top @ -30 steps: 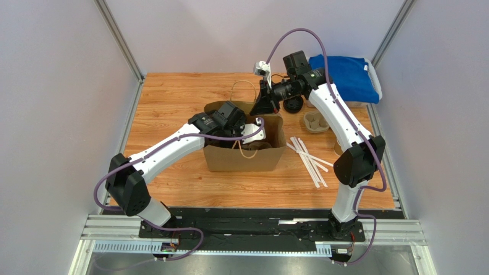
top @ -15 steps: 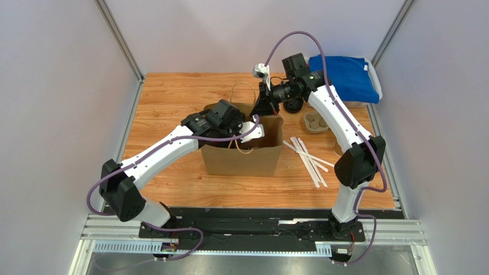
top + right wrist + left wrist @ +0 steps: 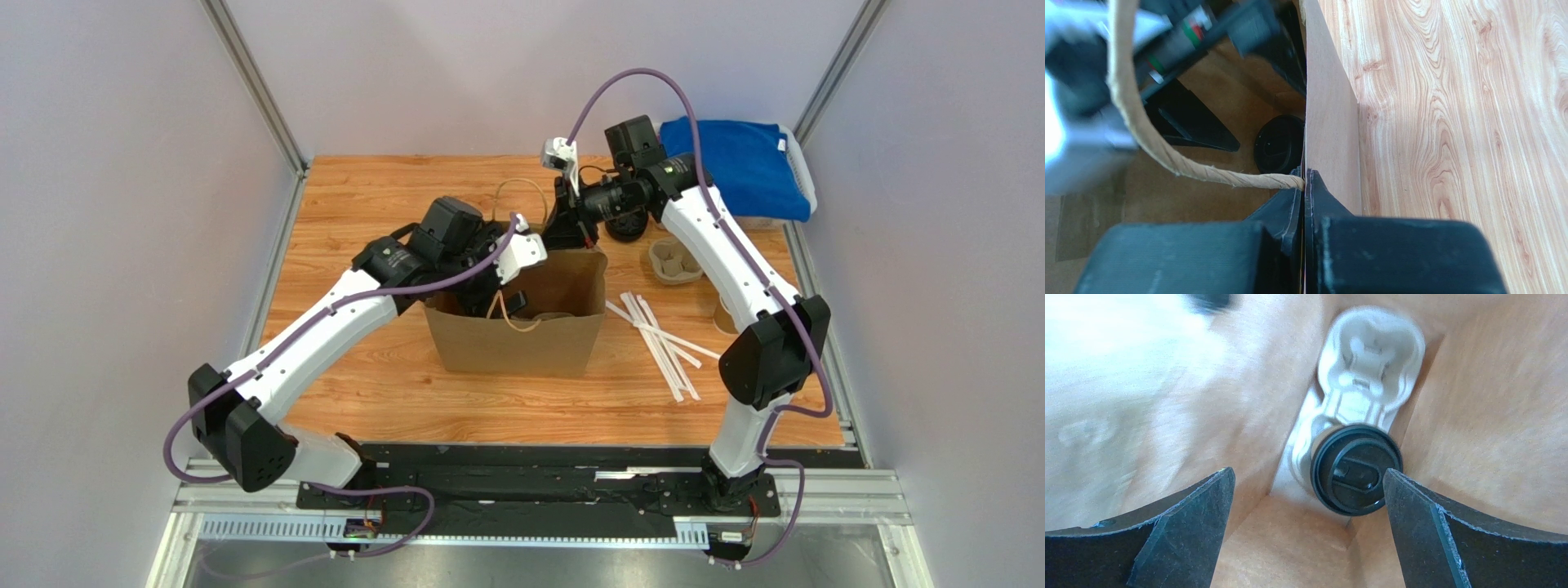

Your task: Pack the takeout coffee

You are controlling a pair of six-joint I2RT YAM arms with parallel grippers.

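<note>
Evidently the left gripper [image 3: 1306, 478] had risen toward the mouth of the paper bag [image 3: 515, 339], jaws spread and empty, leaving the takeout coffee [image 3: 1356, 476] standing in the pulp carrier [image 3: 1370, 355] on the bag floor, while the right gripper [image 3: 1303, 179] pinched the bag's far rim; packing appeared complete.

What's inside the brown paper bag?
At the bottom of the paper bag lies a pale cup carrier with the takeout coffee in it. Only its black lid shows. What is under the carrier cannot be seen.
</note>
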